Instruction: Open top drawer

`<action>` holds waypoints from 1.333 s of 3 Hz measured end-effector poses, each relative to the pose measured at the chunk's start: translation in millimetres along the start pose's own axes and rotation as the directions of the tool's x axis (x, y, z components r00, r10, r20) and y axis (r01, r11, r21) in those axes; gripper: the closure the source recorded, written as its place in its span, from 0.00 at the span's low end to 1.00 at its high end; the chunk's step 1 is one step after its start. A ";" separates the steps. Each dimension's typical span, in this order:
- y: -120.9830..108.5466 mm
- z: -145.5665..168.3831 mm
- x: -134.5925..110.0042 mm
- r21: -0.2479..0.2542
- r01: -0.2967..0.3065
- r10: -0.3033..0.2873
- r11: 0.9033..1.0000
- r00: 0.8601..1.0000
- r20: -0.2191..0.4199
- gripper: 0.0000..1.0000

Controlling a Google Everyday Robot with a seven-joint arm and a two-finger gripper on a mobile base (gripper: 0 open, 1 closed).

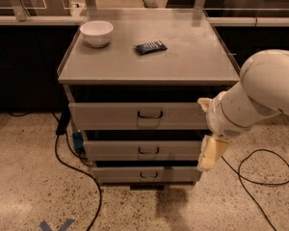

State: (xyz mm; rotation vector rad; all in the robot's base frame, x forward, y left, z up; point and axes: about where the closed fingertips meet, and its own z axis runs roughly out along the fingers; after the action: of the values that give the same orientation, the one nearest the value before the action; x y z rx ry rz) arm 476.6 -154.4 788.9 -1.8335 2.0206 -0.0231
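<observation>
The top drawer (111,116), up and left of the gripper (207,161), looks shut with its handle (150,114) untouched, so reach, grasp and pull all remain; the gripper is fully open.

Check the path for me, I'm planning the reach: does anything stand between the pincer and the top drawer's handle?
Nothing visible does. The pincer hangs at the right front corner of the cabinet, level with the middle drawer, below and right of the handle of the top drawer. Only bare drawer fronts lie between them.
</observation>
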 end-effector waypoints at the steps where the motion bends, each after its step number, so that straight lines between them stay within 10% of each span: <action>1: 0.1 0.2 0.0 0.000 0.000 0.000 1.000 1.000 0.000 0.00; 4: -25.8 67.5 -9.2 0.038 0.115 -0.113 0.993 0.992 -0.055 0.00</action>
State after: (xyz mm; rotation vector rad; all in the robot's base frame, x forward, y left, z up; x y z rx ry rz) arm 522.4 -131.6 737.0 -1.9398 1.9327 -0.1461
